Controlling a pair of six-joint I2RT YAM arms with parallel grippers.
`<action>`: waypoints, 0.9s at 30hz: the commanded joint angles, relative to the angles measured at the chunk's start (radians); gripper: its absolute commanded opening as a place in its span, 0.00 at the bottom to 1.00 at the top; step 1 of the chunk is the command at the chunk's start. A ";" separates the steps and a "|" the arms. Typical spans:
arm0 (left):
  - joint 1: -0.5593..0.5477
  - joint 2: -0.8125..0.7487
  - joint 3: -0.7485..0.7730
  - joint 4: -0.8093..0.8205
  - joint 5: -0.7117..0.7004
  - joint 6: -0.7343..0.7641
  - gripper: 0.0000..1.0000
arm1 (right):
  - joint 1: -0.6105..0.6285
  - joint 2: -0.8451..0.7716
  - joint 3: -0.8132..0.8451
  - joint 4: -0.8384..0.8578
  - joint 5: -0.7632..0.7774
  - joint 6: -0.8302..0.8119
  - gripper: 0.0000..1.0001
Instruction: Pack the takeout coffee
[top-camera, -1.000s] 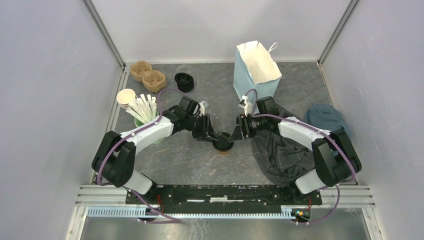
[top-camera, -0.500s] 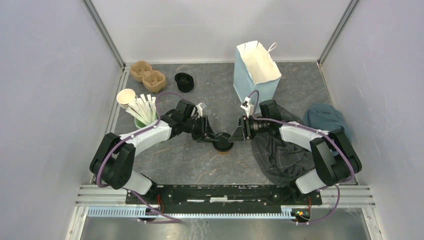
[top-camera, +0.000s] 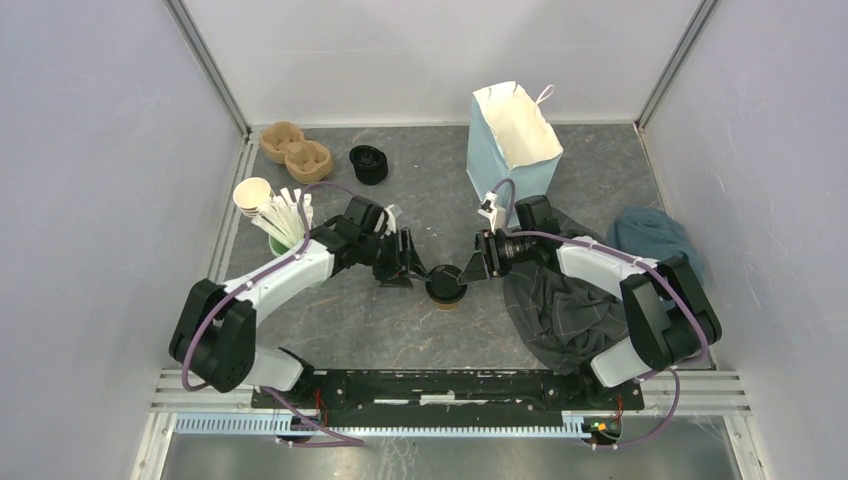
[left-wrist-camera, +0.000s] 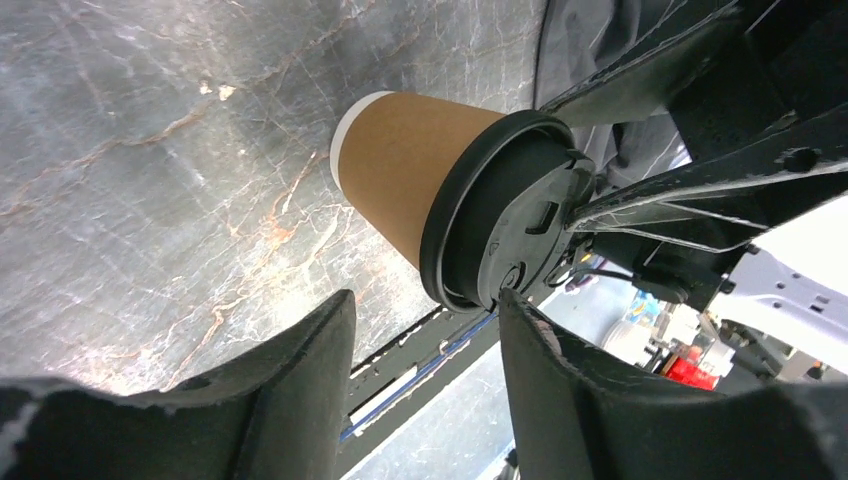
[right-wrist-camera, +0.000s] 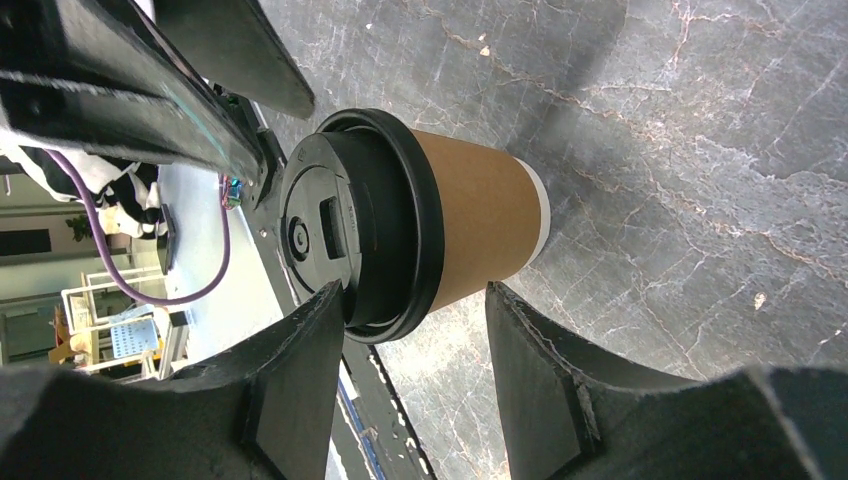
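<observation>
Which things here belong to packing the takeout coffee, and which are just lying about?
Belongs to the job:
lidded paper cup
paper bag
pulp cup carrier, probably

Lying about:
stack of black lids
green cup of sticks
dark cloth
blue cloth

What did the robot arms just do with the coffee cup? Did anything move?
The left gripper opened wider but barely moved, and is still right at the coffee cup. The right gripper stayed close beside the cup, on the other side. The cup did not move, and neither did the paper bag.
</observation>
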 joint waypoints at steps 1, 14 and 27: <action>0.037 -0.068 -0.017 -0.045 0.016 -0.014 0.58 | 0.008 0.034 -0.033 -0.091 0.152 -0.075 0.58; 0.028 0.014 -0.038 0.028 0.110 -0.020 0.49 | 0.007 0.035 -0.041 -0.091 0.162 -0.077 0.58; 0.000 0.176 -0.030 -0.187 -0.098 0.076 0.43 | 0.008 0.047 -0.098 -0.063 0.219 -0.076 0.57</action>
